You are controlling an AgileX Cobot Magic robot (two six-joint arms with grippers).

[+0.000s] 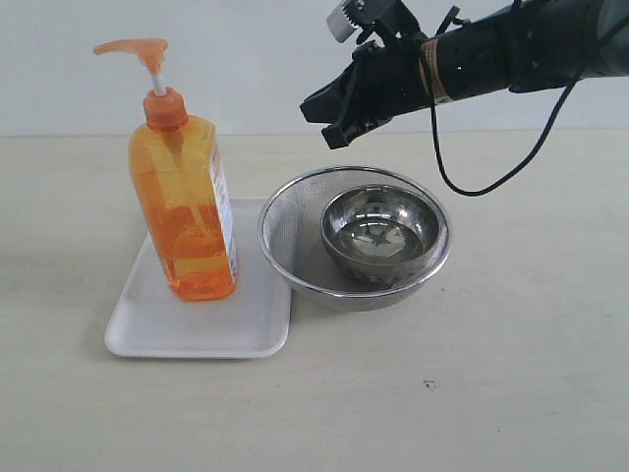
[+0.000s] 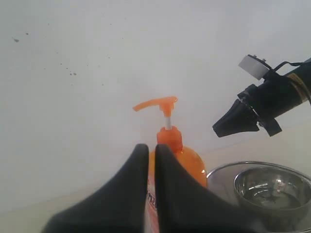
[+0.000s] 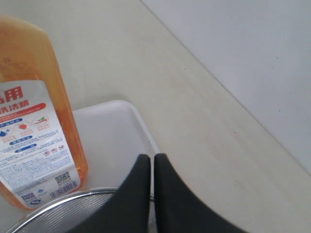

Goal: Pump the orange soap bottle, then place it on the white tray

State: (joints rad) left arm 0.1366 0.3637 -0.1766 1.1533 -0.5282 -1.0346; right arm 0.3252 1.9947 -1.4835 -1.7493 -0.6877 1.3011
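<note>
1. The orange soap bottle (image 1: 183, 211) is standing upright on the white tray (image 1: 246, 329).
2. Your right gripper (image 1: 324, 118) is hovering above the strainer (image 1: 290, 236), closed and empty; left gripper (image 2: 150, 148) is facing the soap bottle, likewise closed and empty.
3. Be steering clear of the pump head (image 1: 133, 46).

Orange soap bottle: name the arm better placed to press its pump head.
Right, probably. The right gripper hangs shut close beside the orange soap bottle, slightly lower than its pump head, with only air between. The left gripper faces the bottle but lies outside the exterior view, seemingly farther back.
</note>
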